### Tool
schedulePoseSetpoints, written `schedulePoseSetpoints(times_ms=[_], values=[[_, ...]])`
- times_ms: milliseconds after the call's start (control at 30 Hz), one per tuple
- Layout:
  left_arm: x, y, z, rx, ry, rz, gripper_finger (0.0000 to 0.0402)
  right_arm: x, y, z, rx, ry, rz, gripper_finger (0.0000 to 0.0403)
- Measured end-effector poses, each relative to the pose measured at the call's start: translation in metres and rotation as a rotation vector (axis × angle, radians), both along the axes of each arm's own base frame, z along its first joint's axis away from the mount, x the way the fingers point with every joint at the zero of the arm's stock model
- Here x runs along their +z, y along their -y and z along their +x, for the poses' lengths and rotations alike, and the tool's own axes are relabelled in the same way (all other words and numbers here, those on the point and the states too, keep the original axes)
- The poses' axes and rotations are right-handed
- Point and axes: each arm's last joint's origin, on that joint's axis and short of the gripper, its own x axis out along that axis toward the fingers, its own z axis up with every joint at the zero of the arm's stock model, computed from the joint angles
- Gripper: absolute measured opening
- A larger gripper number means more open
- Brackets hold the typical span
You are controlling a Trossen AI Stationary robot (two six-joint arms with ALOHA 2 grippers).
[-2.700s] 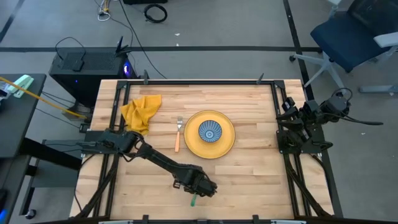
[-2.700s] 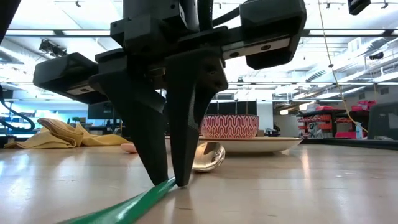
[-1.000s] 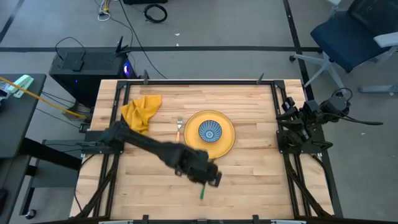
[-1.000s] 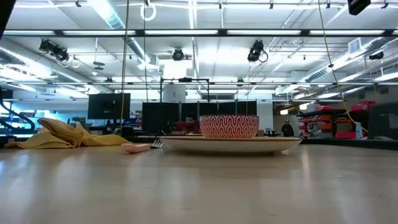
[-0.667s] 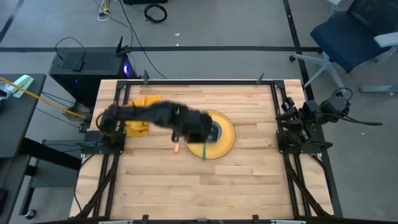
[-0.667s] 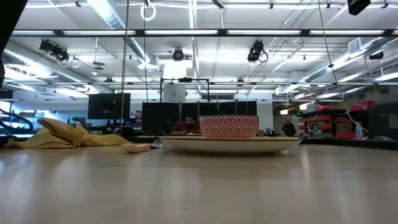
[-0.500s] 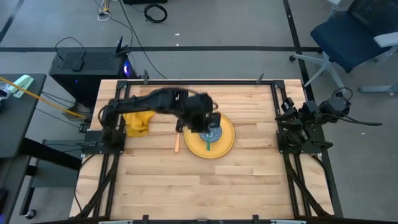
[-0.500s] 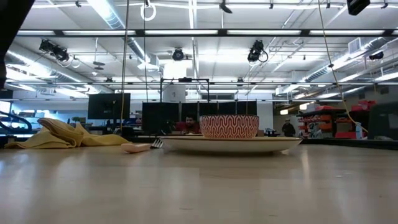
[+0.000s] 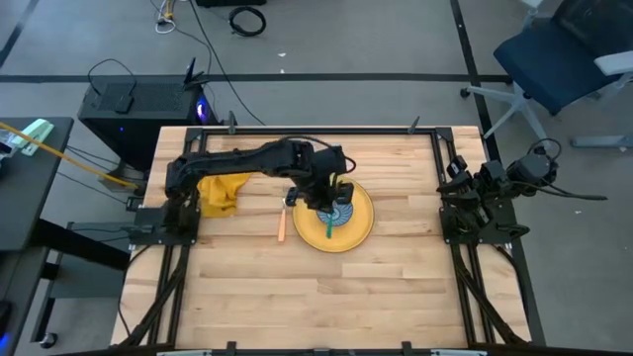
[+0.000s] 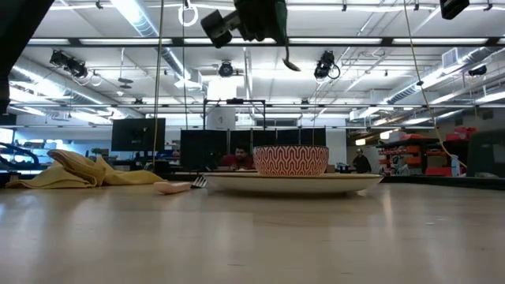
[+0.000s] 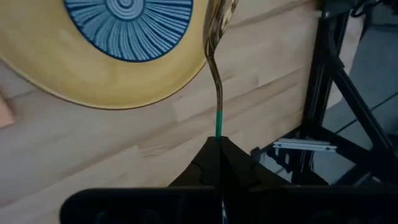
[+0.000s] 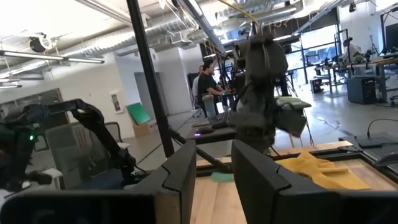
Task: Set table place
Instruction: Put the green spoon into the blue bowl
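The yellow plate [image 9: 358, 229] sits near the middle of the light wooden tabletop [image 9: 326, 297], with a bowl [image 9: 337, 209] at its centre that is blue-patterned inside and red-and-white patterned outside. The left gripper [image 9: 334, 194] hangs in the air above the bowl, well clear of the plate, its fingers [image 11: 219, 163] pressed together on the green handle of a spoon [image 11: 217, 74]. In the left wrist view the spoon's metal end reaches out over the plate's rim beside the bowl's blue pattern; in the low view the spoon hangs from the gripper high above the bowl. A fork [image 9: 285, 212] with an orange handle lies on the tabletop just beside the plate, on the side toward the left arm's base. Beyond the fork, farther from the plate, a crumpled yellow cloth napkin [image 9: 222, 189] lies partly under the left arm. The right gripper [image 9: 457, 188] waits folded at the tabletop's edge, well apart from the plate, its fingers [image 12: 258, 180] spread with a gap between them.
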Motion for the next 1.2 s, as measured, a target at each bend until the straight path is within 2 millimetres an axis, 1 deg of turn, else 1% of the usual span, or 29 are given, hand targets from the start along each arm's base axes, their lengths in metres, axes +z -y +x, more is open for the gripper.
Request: schedulePoseSetpoints(times_ms=[233, 333, 467, 600, 733, 900, 933, 1033, 1100, 1200], values=[[-0.032, 0.004, 0.013, -0.021, 0.068, 0.016, 0.0, 0.0, 0.0, 0.0, 0.0, 0.0, 0.0, 0.011], [-0.04, 0.003, 0.013, -0.025, 0.065, 0.029, 0.0, 0.0, 0.0, 0.0, 0.0, 0.0, 0.0, 0.011], [-0.048, 0.002, 0.011, -0.071, 0.053, 0.058, 0.0, 0.0, 0.0, 0.0, 0.0, 0.0, 0.0, 0.011], [-0.046, -0.006, 0.0, -0.105, 0.042, 0.086, 0.0, 0.0, 0.0, 0.0, 0.0, 0.001, 0.0, 0.011], [-0.051, -0.028, -0.014, -0.125, 0.023, 0.108, 0.0, 0.0, 0.0, 0.0, 0.0, -0.001, 0.0, 0.011], [-0.048, -0.052, -0.04, -0.176, 0.076, 0.144, 0.0, 0.0, 0.0, 0.0, 0.0, 0.0, 0.0, 0.011], [-0.05, -0.054, -0.046, -0.179, 0.087, 0.143, 0.0, 0.0, 0.0, 0.0, 0.0, -0.001, 0.0, 0.011], [-0.059, -0.06, -0.056, -0.194, 0.19, 0.127, 0.0, 0.0, 0.0, 0.0, 0.0, 0.0, 0.0, 0.011], [-0.069, -0.059, -0.063, -0.204, 0.258, 0.105, 0.0, 0.0, 0.0, 0.0, 0.0, -0.001, -0.001, 0.011], [-0.086, -0.056, -0.066, -0.197, 0.375, 0.046, 0.0, 0.0, 0.0, 0.0, 0.0, -0.001, 0.0, 0.011]])
